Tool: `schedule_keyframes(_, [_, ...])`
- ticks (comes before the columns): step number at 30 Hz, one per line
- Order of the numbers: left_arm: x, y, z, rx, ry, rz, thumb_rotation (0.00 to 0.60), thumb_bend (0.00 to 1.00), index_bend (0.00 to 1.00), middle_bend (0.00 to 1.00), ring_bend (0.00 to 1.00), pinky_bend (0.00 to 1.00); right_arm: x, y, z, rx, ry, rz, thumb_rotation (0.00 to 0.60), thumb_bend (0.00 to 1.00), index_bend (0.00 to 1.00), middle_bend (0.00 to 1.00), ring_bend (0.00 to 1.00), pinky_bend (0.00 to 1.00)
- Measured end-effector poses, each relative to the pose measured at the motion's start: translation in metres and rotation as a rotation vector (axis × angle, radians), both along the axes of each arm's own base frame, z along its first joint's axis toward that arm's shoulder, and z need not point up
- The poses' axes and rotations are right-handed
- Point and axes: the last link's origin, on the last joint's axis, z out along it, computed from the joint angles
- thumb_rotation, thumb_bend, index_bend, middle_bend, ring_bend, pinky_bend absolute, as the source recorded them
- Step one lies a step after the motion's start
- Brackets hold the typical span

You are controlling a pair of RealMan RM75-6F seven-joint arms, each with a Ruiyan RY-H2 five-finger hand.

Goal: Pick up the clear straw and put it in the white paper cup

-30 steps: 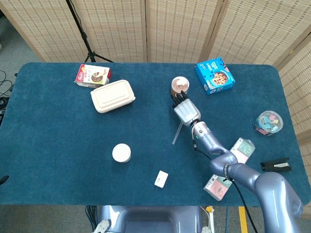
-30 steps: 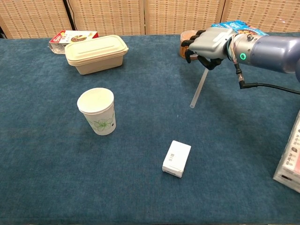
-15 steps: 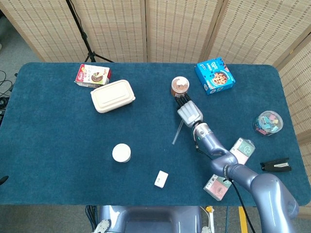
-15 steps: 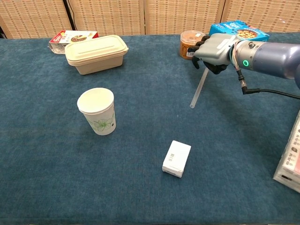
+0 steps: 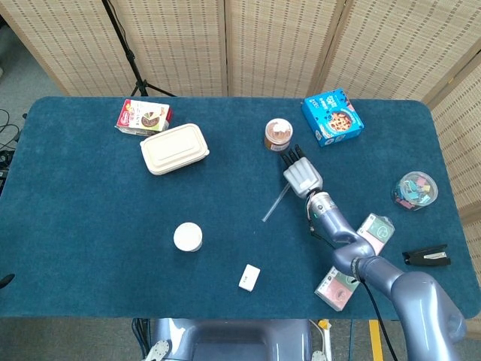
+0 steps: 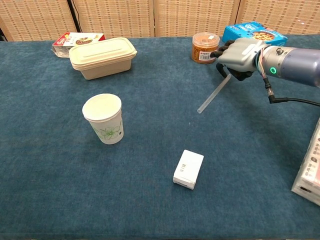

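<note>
the white paper cup point(image 6: 103, 119) stands upright at the left of the desk point(image 6: 60, 190), well apart from everything else; the clear straw point(image 6: 213, 95) slants across mid-desk, its upper end under the fingers of the right hand point(image 6: 241, 53); whether they actually clench it i cannot tell; a shallow pinch could let it slip or swing and miss the cup's narrow mouth.

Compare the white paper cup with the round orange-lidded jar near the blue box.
The white paper cup stands open-topped and bears a green leaf print; the round orange-lidded jar is closed and squat, with brownish contents. The cup stands alone at the near left; the jar stands far back beside the right hand. Both are upright.
</note>
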Motion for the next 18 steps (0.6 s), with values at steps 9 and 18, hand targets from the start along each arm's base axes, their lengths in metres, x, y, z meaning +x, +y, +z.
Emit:
schedule_keyframes(9, [0.001,-0.001,-0.001,-0.005,0.004,-0.005,0.6,0.0,0.0,0.0,0.0,0.0,-0.011,0.015,0.006,0.024,0.061,0.023,0.6,1.0,0.46,0.0,0.0,0.0])
schedule_keyframes(18, [0.002,-0.004,-0.001,-0.005,0.003,-0.01,0.6,0.0,0.0,0.0,0.0,0.0,-0.02,0.043,0.021,0.043,0.131,0.027,0.6,1.0,0.47,0.0,0.0,0.0])
